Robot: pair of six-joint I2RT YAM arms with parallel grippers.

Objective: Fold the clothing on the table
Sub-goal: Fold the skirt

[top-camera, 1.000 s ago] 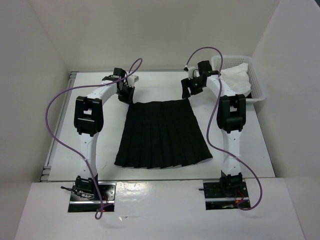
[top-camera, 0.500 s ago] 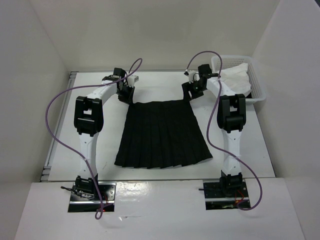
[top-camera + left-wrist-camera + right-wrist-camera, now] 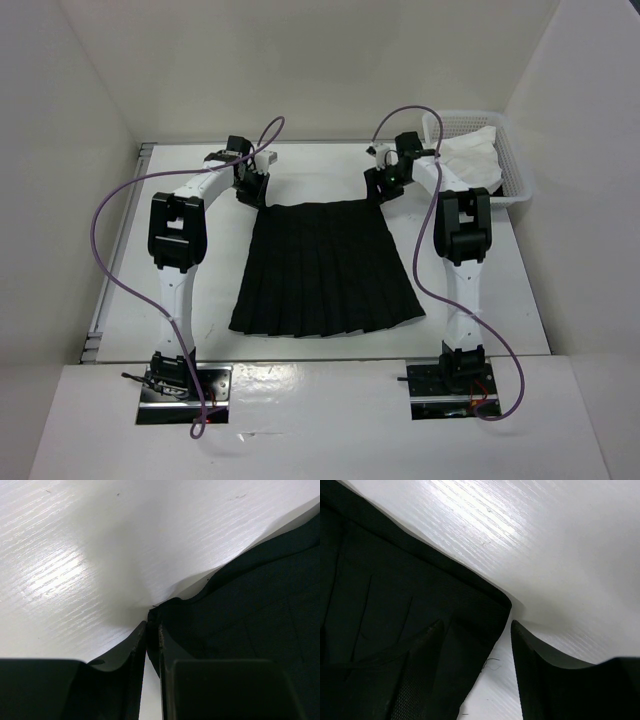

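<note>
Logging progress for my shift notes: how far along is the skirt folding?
Done: nothing folded; the skirt lies flat, spread on the table. In hand: the left end effector pinches one waistband corner; the right end effector stands open astride the other corner, not yet gripping. Left: closing the right, then every fold.

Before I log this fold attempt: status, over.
Left gripper shut on a waistband corner of the skirt. Right gripper open, straddling the other corner. Skirt flat on table. Basket off right, not blocking.
</note>
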